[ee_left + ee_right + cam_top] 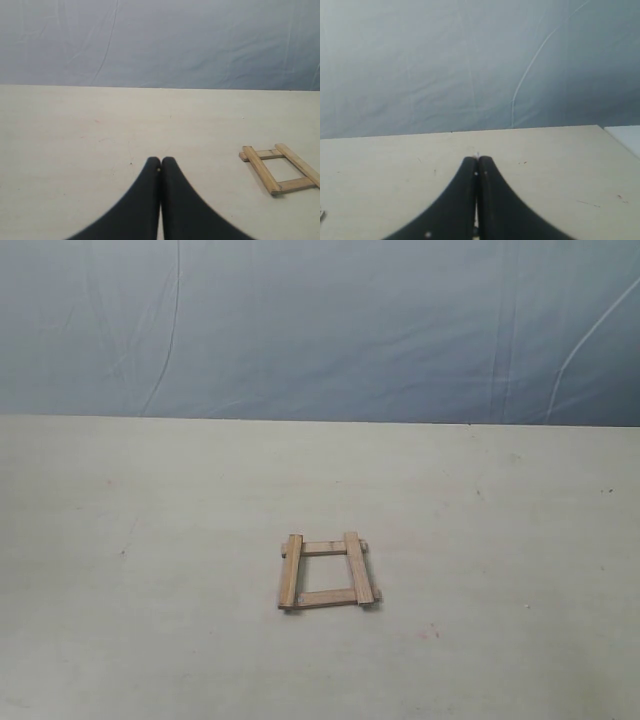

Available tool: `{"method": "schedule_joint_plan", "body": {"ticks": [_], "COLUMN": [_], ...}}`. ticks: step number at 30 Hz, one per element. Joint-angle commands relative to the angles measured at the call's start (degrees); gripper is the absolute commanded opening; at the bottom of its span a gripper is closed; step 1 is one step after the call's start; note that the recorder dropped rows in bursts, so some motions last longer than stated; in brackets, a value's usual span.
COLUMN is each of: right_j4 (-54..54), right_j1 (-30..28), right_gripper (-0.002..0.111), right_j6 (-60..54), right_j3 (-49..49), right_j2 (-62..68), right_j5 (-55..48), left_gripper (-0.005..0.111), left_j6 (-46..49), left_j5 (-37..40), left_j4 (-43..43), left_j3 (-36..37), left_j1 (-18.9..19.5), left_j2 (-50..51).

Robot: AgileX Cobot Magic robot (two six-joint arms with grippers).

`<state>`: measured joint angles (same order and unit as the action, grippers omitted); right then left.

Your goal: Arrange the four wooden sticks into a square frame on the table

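Four light-brown wooden sticks lie as a small square frame (326, 571) on the pale cream table (150, 540), a little below the middle of the exterior view. Two sticks rest across the ends of the other two, with ends slightly overlapping. The left wrist view shows the same frame (280, 168) off to one side of my left gripper (160, 161), which is shut with nothing between its black fingers. My right gripper (477, 160) is shut too and empty, and only a stick's end shows at the left edge of its view. Neither arm appears in the exterior view.
A wrinkled blue-grey cloth backdrop (320, 330) hangs behind the table's far edge. The table's far corner (600, 127) shows in the right wrist view, with a white surface (627, 137) beyond it.
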<state>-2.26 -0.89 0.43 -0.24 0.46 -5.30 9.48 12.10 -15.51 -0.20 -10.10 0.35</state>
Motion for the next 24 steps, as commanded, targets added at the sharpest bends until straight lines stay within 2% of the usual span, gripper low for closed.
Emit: {"method": "schedule_joint_plan", "body": {"ticks": [1,18,20,22,24], "right_j4": [0.65,0.43,0.43,0.43,0.43], "right_j1": [0.33,0.33,0.33,0.33,0.33], "right_gripper": [0.0,0.0,0.0,0.0,0.0], "right_j6": [-1.14,-0.93,-0.93,-0.93,-0.93], "right_j3": [0.24,0.24,0.24,0.24,0.24], "right_j2": [-0.46,-0.46,-0.46,-0.46,-0.46], "right_j5": [1.04,0.93,0.93,0.93,0.93], "left_gripper": [0.0,0.0,0.0,0.0,0.0], "left_j6": [-0.02,-0.02,3.54,7.5,7.66], "left_j5": [-0.12,-0.12,-0.12,-0.12,-0.24], "left_j4": [0.2,0.2,5.61,14.57,20.67], "left_j3": [0.2,0.2,0.2,0.2,0.2], "left_j1": [-0.37,-0.37,-0.21,1.1,2.57], "left_j2": [-0.35,-0.35,-0.35,-0.35,-0.35]}}
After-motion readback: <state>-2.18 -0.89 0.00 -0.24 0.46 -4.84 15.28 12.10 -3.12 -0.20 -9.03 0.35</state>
